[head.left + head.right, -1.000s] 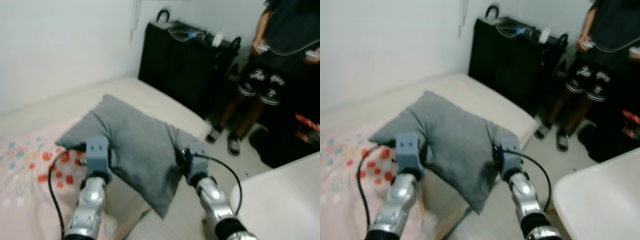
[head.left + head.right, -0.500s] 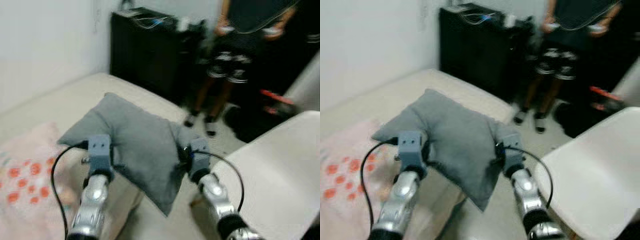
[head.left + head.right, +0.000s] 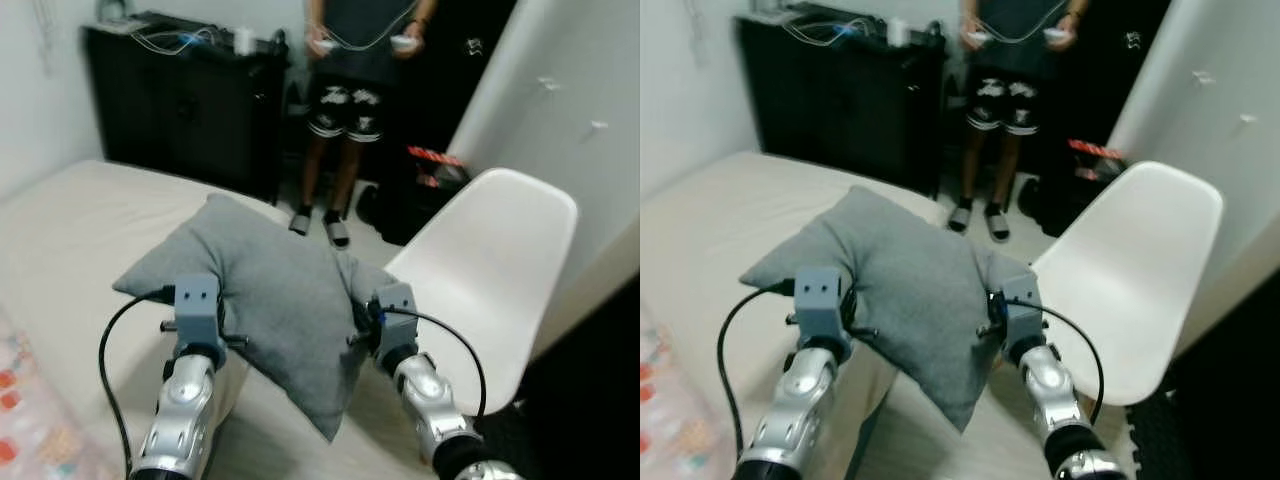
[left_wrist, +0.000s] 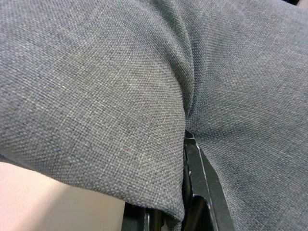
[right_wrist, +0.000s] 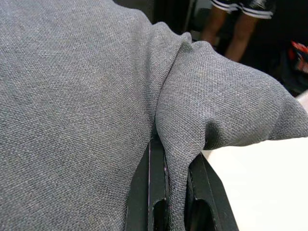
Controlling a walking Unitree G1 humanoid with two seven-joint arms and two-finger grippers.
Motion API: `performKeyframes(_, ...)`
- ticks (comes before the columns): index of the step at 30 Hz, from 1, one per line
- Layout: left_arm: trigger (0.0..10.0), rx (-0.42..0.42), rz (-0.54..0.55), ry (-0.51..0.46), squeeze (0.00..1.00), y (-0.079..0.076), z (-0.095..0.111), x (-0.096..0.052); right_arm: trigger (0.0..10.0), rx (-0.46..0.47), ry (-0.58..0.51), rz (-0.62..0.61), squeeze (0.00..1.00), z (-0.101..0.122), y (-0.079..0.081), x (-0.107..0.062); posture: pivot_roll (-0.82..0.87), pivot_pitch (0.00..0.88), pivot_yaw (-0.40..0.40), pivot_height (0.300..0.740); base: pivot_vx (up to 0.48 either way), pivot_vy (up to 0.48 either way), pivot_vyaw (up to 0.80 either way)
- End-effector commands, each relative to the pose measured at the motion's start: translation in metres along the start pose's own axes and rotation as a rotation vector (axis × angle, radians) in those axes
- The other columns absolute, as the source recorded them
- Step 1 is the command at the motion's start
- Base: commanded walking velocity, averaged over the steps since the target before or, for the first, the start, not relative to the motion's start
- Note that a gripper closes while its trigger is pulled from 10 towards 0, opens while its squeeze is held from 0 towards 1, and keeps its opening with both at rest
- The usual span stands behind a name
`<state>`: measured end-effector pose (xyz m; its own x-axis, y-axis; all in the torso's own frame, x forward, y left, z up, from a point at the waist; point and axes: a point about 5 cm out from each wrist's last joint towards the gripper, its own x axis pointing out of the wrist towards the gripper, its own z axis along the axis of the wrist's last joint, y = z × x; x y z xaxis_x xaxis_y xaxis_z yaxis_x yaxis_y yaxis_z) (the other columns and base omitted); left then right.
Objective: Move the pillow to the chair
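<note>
A grey pillow [image 3: 270, 285] hangs in the air in front of me, held between both grippers above the edge of the bed. My left gripper [image 3: 228, 336] is shut on its left side, and the left wrist view has fabric [image 4: 120, 86] folded over a black finger [image 4: 196, 187]. My right gripper [image 3: 360, 322] is shut on the right side, with a fold of pillow [image 5: 72, 96] pinched between its fingers [image 5: 155, 192]. The white plastic chair [image 3: 490, 270] stands just to the right of the pillow, its seat beside my right arm.
A person [image 3: 355, 60] stands a few steps ahead holding controllers, next to a black cabinet [image 3: 180, 100]. The beige bed [image 3: 70, 230] lies to the left and below, with a floral blanket [image 3: 15, 400] at its near corner. A white wall [image 3: 590, 120] rises behind the chair.
The view has swung to the right, so the chair and the white wall have come fully into sight and the floral blanket has slid off left. Both grippers keep their hold on the pillow.
</note>
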<state>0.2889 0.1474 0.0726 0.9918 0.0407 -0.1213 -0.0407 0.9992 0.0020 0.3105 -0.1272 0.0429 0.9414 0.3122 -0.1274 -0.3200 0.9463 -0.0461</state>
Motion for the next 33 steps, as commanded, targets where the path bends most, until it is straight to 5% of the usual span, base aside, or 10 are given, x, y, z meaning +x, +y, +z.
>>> performKeyframes(1,10.0,0.003,-0.029,-0.029,0.00,-0.0080,0.0073,0.0021,10.0,-0.016,-0.001,0.006,0.00,0.0010,-0.0010,0.0002,0.09,0.000,-0.119,0.740,0.000,0.000,-0.80)
performKeyframes(33,10.0,0.003,-0.035,-0.009,0.00,-0.0088,0.0033,0.0003,10.0,0.001,0.027,-0.020,0.00,-0.0034,-0.0049,-0.0012,0.09,0.000,-0.117,0.740,0.000,0.000,-0.80)
